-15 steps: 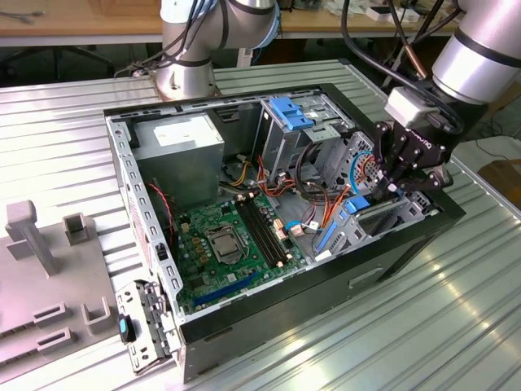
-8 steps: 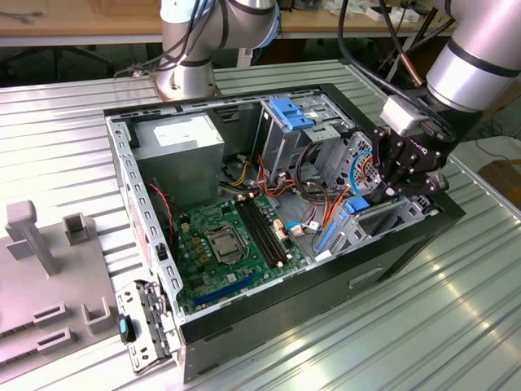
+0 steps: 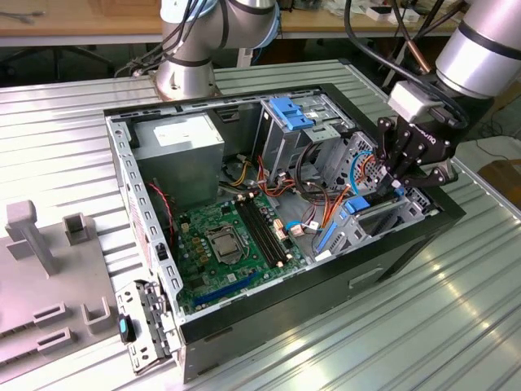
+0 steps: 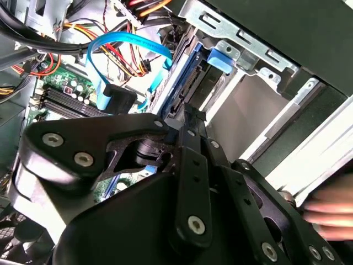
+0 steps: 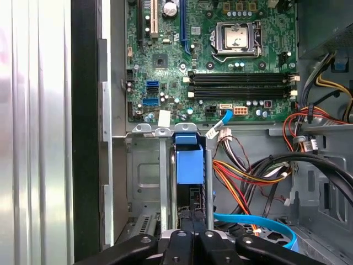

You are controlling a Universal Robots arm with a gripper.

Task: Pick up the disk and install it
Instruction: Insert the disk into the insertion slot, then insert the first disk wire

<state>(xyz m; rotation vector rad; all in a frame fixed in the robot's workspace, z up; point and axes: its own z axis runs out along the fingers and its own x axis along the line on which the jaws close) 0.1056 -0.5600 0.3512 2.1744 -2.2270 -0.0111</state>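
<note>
A ribbed metal table (image 3: 342,326) carried an open computer case (image 3: 269,314). The gripper (image 5: 190,220) reached into its grey drive cage (image 5: 143,171), fingers closed and empty at the near edge of the disk (image 5: 189,163), which stood on edge in a cage slot straight ahead of the fingertips. Just beside the fingers, a blue flat cable (image 5: 259,223) and orange and red wires (image 5: 237,176) crowded one side; on the other side the cage wall was close. Beyond the slot lay the motherboard (image 5: 220,61), with open room over it
</note>
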